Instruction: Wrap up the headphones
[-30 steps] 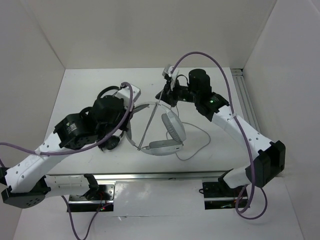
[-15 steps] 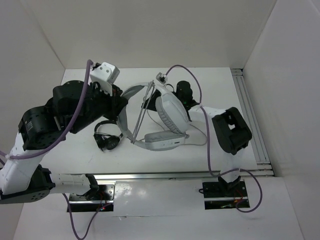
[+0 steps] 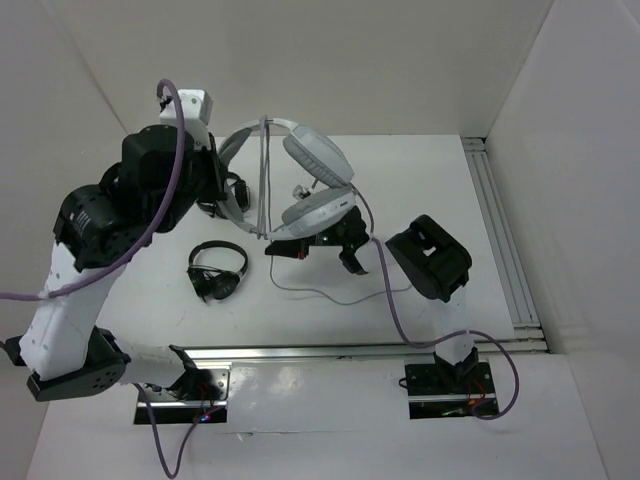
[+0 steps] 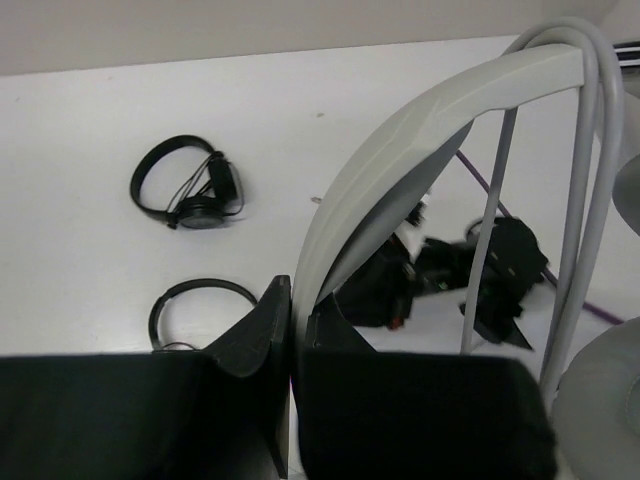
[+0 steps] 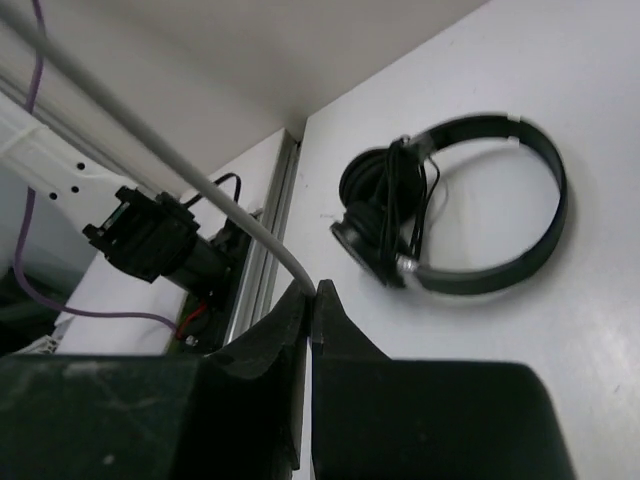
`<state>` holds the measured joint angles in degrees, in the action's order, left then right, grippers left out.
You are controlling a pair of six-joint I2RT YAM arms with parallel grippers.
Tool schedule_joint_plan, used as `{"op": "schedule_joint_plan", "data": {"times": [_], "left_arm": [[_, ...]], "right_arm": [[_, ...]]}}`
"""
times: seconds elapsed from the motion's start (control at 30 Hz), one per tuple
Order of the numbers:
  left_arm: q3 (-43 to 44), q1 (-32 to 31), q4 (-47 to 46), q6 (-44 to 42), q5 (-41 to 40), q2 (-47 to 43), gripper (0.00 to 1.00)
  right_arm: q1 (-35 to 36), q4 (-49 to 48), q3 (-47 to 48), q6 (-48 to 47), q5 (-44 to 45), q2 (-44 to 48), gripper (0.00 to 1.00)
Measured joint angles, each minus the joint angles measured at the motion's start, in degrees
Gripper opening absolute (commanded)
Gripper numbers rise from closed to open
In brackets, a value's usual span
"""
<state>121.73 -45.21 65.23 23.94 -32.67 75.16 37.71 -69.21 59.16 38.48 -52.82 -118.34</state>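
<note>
The light-grey headphones (image 3: 305, 165) hang in the air above the table's far middle, headband to the left, both ear cups to the right. My left gripper (image 3: 232, 192) is shut on the headband (image 4: 400, 150), which passes between its fingers in the left wrist view. The thin grey cable (image 3: 265, 180) runs taut from the headband's top down to my right gripper (image 3: 273, 250), which is shut on it low over the table. In the right wrist view the cable (image 5: 150, 140) enters the closed right gripper (image 5: 312, 290). The rest of the cable (image 3: 325, 293) lies slack on the table.
One small pair of black headphones (image 3: 218, 270) lies on the table left of the right gripper and shows in the right wrist view (image 5: 450, 230). A second black pair (image 4: 190, 185) lies farther back. A metal rail (image 3: 495, 230) runs along the right side, and another (image 3: 320, 352) along the front.
My left arm has lifted the headphones higher and toward the back. My right arm has folded back and swung left and low with the cable, which now stands taut.
</note>
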Motion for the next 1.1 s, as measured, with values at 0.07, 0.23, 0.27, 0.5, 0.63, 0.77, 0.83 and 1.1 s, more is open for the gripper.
{"op": "schedule_joint_plan", "data": {"times": [0.07,0.23,0.27,0.5,0.63,0.77,0.83,1.1], "left_arm": [[0.1,5.2,0.4,0.2,1.4,1.6,0.0],[-0.2,20.9,1.0,-0.1,7.7,10.0,0.0],[-0.5,22.4,0.4,-0.1,8.2,11.8,0.0],[-8.1,22.8,-3.7,0.4,2.9,18.1,0.0],[-16.4,20.0,-4.3,0.5,0.9,18.0,0.0],[-25.9,17.9,-6.4,0.1,-0.9,17.2,0.0],[-30.1,16.9,-7.4,-0.3,-1.5,16.4,0.0],[-38.4,10.7,-8.7,-1.4,-1.0,9.2,0.0]], "right_arm": [[0.9,-2.2,-5.2,0.8,1.8,1.0,0.0],[4.0,-2.6,-22.0,-1.8,6.6,12.4,0.0],[5.0,-2.3,-24.0,-2.8,7.1,15.6,0.0],[14.9,20.3,-20.0,-20.0,8.6,37.9,0.0],[20.0,43.7,-13.1,-32.5,15.6,46.5,0.0],[23.6,64.0,-6.2,-40.9,32.7,50.9,0.0],[26.1,72.2,-1.7,-43.6,43.6,50.9,0.0],[35.3,82.2,5.0,-51.5,89.0,48.5,0.0]]}}
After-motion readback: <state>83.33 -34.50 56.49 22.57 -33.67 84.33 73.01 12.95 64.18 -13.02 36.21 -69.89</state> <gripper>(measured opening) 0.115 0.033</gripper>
